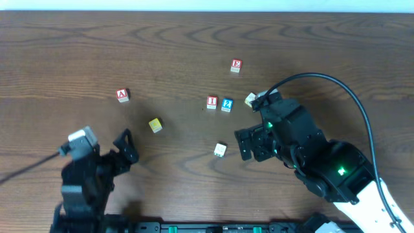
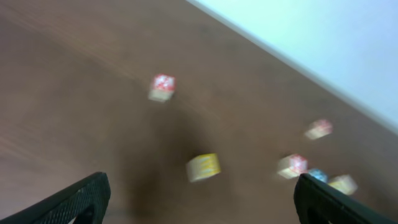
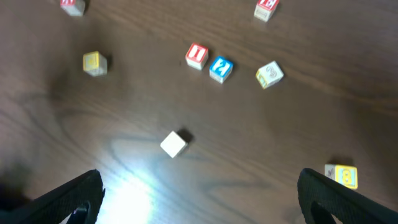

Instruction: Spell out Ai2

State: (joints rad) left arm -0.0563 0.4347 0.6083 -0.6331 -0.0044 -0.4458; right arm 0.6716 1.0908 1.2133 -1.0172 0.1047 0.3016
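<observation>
Nearest me, both arms reach out over the brown tabletop [image 1: 65, 52]. The left fingers [image 2: 74, 202] are spread wide with nothing between them. The right fingers [image 3: 62, 202] are spread just as wide and are also empty.

A small yellow-faced block [image 3: 341, 175] lies close by one of the right fingers. A little farther out, in front of the right fingers, a white block [image 1: 220, 150] sits turned cornerwise. Ahead of the left fingers a yellow block [image 1: 155, 125] sits alone.

Farther on, about mid-table, the I block [image 1: 211, 101] and the 2 block [image 1: 226, 104] stand side by side, I on the left and 2 on the right. They are about half a block's width apart. A cream block [image 1: 251, 99] lies just right of the 2 block, twisted out of line and close against the right arm.

The A block [image 1: 122, 95] stands well apart to the left, past the yellow block, with a wide stretch of bare wood between it and the I block.

Farthest off, the E block [image 1: 236, 65] sits alone beyond the 2 block.
</observation>
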